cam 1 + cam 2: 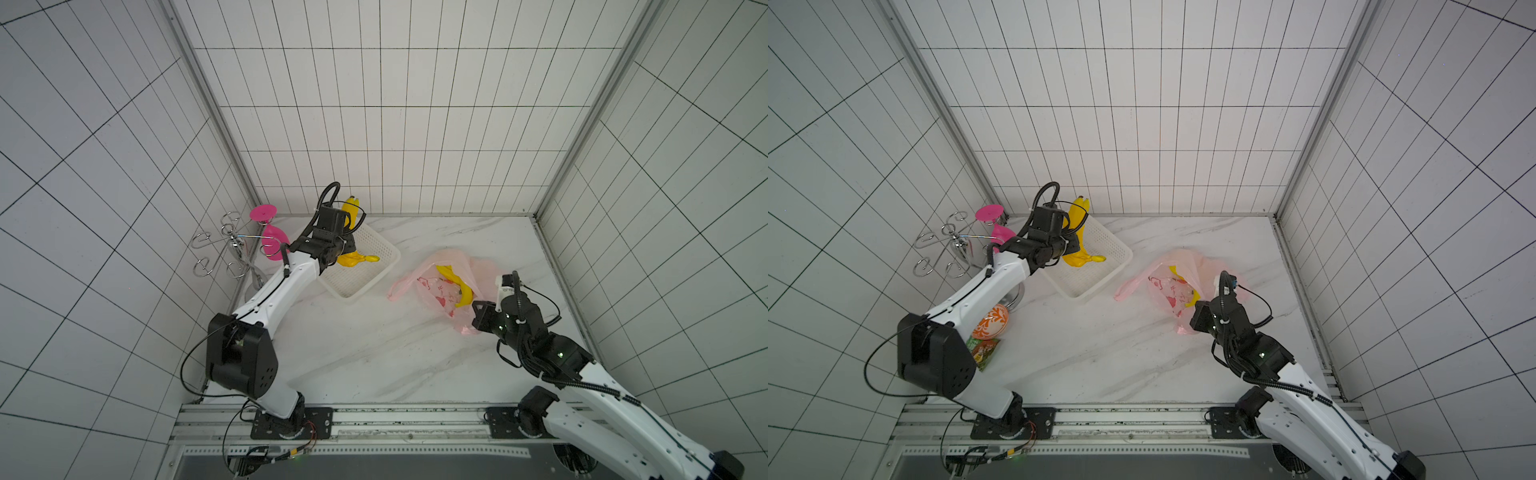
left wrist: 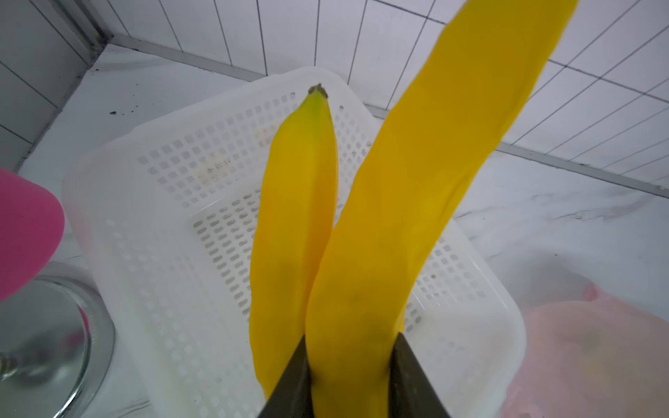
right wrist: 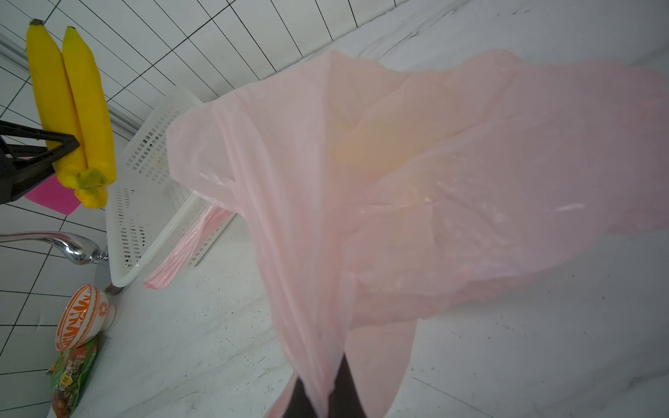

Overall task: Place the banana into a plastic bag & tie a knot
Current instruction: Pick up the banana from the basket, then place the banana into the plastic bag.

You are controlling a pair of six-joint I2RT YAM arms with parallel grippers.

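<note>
Jaws: left gripper (image 2: 350, 340) clamps banana pair (image 2: 416, 202), held upright over white basket (image 2: 144, 202); right gripper (image 3: 323, 383) pinched shut on plastic bag (image 3: 434, 163) rim, well above table (image 1: 374, 353). Loose banana (image 1: 456, 283) inside bag. Pink glass (image 1: 274, 243) near basket.

Overhead pair; wrist close-ups sharing basket (image 2: 144, 253)

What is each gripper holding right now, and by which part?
The left gripper clamps one banana of a joined pair near its stem end. The right gripper pinches a bunched edge of the pink plastic bag.
</note>
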